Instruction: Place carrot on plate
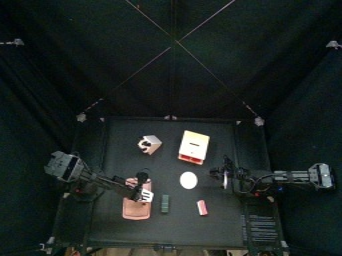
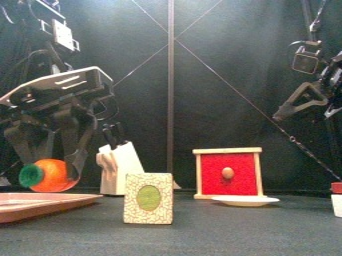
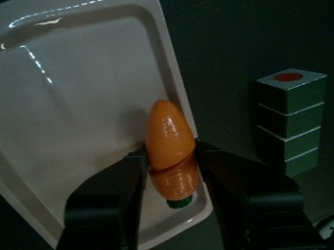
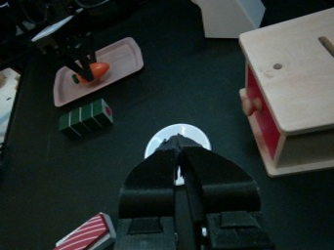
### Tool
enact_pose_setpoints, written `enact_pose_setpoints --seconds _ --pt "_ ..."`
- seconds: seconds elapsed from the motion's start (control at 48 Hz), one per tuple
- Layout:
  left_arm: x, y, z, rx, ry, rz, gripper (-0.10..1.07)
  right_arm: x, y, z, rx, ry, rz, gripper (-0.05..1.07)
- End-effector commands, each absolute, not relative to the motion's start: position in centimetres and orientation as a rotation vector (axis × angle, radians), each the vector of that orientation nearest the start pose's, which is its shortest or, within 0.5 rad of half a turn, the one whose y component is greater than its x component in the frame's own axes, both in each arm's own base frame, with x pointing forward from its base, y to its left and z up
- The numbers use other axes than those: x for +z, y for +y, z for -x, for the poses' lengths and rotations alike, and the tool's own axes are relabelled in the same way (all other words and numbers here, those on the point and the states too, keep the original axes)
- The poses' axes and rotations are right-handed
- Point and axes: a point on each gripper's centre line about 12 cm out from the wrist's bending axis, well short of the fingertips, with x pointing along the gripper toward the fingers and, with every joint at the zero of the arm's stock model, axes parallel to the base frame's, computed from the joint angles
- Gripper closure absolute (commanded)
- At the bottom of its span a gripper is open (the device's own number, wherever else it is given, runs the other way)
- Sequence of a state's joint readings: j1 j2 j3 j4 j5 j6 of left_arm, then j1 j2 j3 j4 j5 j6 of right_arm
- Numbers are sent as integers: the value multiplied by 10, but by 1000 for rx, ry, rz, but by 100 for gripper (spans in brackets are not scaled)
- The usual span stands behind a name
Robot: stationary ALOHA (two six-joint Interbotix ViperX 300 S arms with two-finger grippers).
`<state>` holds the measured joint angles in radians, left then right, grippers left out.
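Observation:
The orange carrot (image 3: 170,142) with a green end is held just above the pink tray (image 3: 72,107) at the table's front left. My left gripper (image 3: 170,164) is low over it, jaws closed on both sides of the orange body. The front view shows the carrot (image 2: 51,175) under that gripper, just above the tray's rim (image 2: 40,205). The plate (image 1: 189,180), a small white disc, lies mid-table, right of the tray and apart from the carrot. My right gripper (image 4: 179,154) hangs shut to the right of the plate (image 4: 167,137).
A red-and-cream box (image 1: 195,147) stands behind the plate, and a white block (image 1: 147,147) at the back left. A green block (image 1: 163,202) lies just right of the tray, with a red block (image 1: 202,207) near the front edge.

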<state>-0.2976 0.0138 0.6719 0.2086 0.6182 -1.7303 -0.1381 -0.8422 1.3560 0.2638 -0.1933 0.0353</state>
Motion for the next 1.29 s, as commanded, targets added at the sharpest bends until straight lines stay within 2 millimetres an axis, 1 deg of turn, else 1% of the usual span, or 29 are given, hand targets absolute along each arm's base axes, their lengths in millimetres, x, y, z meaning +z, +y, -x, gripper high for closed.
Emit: enact_pose_setpoints --seconds 0.0,0.104,0.521,1.271 --pt "132 -83 -320 804 1045 1079 3 193 -33 -191 -233 281 -302 99" --pt "134 -82 -318 806 1044 1077 0 193 -33 -191 -232 279 -302 99" --pt "147 -77 -308 833 1046 1054 0 193 -33 -191 -233 281 -302 99" --pt "148 -76 -309 822 1037 1038 0 191 -33 -190 -233 286 -301 99"
